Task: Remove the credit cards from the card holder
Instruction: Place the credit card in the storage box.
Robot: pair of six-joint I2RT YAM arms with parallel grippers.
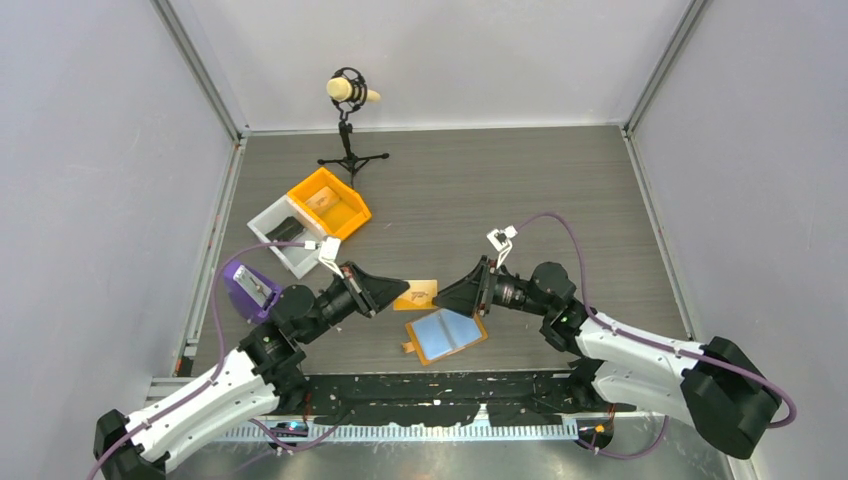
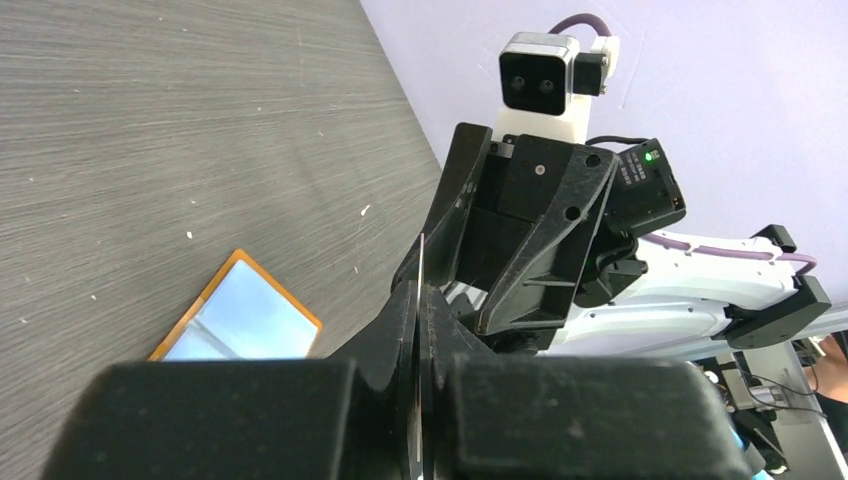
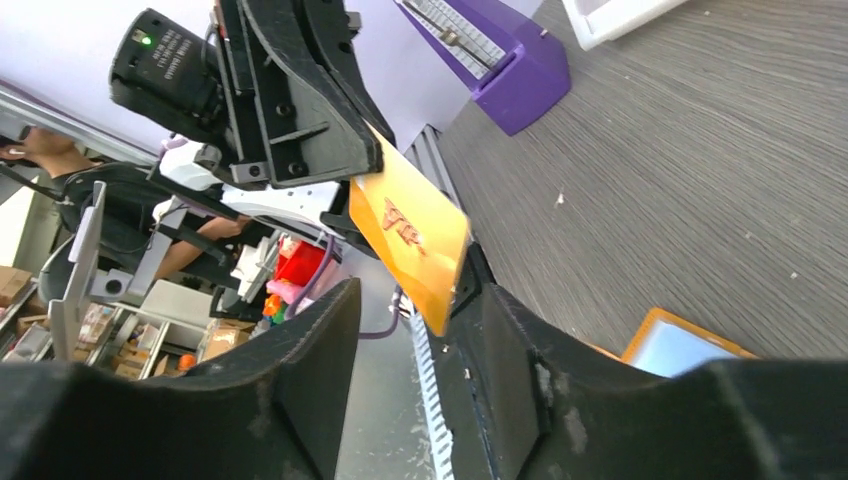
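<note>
Orange credit card (image 3: 432, 262), red logo (image 3: 401, 228) illegible

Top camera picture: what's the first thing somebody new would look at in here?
Probably the orange credit card pinched in the left gripper mid-table, with the right gripper open right next to it. Just below them in the picture, the card holder lies open on the table, blue inside. At the back left sits a bright orange bin.

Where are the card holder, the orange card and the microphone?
card holder (image 1: 447, 337), top view, on its blue inner panel.
orange card (image 3: 410, 235), right wrist view, on the middle of its face.
microphone (image 1: 352, 92), top view, on its pale body.
</note>
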